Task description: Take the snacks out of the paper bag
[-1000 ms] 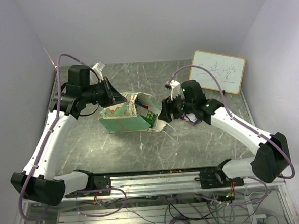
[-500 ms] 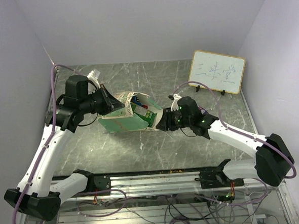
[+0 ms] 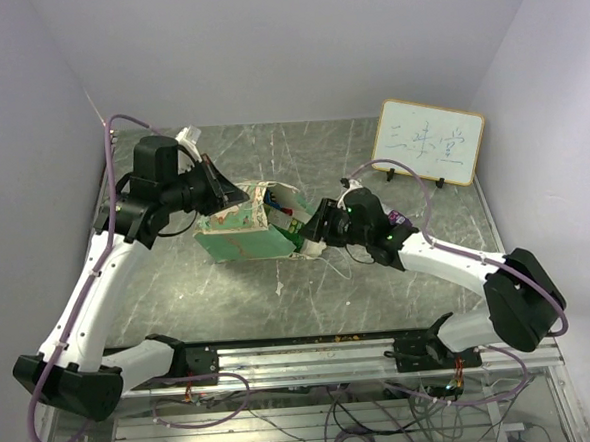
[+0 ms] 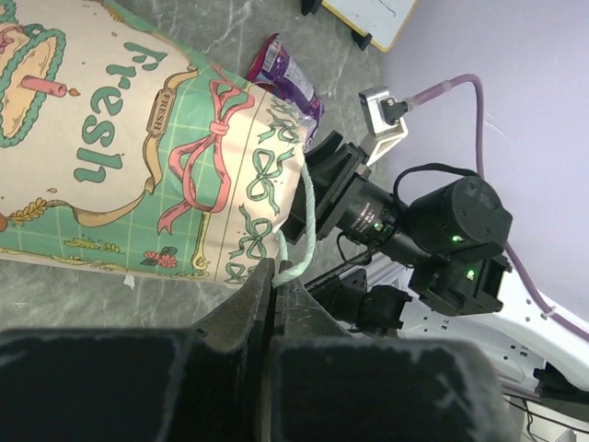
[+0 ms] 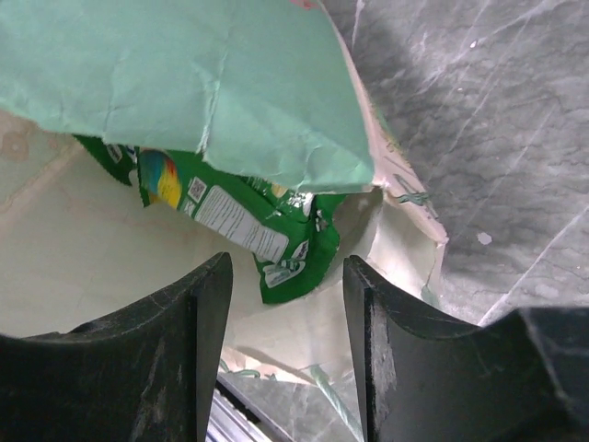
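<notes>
The mint-green paper bag [image 3: 238, 246] is lying sideways on the surface [image 3: 179, 288], its mouth facing the spread right tool [image 5: 283, 276]. The green glossy snack packet [image 5: 244, 221] is lying just inside, straight ahead, its long axis slanting across the tool's gap. The left tool [image 4: 274, 276] is pinching the bag's rope handle.

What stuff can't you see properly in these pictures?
1. Snack count: right wrist view, a flap of the paper bag covers all but one green packet.
2. Purple packet: left wrist view, the bag hides part of it.
3. Whiteboard writing: top view, too small to read.
</notes>
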Controlling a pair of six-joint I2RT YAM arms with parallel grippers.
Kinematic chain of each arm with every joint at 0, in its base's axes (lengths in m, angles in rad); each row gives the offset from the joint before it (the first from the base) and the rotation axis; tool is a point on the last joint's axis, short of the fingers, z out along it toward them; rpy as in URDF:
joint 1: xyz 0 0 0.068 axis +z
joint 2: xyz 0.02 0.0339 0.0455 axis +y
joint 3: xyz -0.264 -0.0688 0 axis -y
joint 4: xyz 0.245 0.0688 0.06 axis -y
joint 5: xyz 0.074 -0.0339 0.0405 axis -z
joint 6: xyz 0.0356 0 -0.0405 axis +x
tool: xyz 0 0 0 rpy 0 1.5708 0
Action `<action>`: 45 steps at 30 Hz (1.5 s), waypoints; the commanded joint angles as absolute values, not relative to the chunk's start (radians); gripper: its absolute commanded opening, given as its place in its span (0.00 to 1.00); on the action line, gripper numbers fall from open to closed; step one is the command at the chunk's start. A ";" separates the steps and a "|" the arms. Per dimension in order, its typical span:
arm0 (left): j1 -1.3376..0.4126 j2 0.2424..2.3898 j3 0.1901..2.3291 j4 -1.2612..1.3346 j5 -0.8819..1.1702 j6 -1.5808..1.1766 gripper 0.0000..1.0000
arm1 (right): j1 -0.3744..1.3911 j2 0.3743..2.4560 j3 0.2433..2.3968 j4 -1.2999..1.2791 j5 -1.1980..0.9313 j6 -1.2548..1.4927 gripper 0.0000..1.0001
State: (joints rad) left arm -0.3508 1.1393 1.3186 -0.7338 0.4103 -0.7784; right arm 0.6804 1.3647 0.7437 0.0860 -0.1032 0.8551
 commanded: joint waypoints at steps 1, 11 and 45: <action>-0.359 1.154 1.368 -0.711 0.441 -0.748 0.07 | 0.681 1.386 0.713 0.185 -0.023 0.938 0.52; -0.359 1.182 1.391 -0.734 0.483 -0.724 0.07 | 0.732 1.483 0.713 0.259 0.034 1.038 0.56; -0.359 1.192 1.443 -0.832 0.501 -0.635 0.07 | 0.787 1.537 0.768 0.338 0.132 1.002 0.13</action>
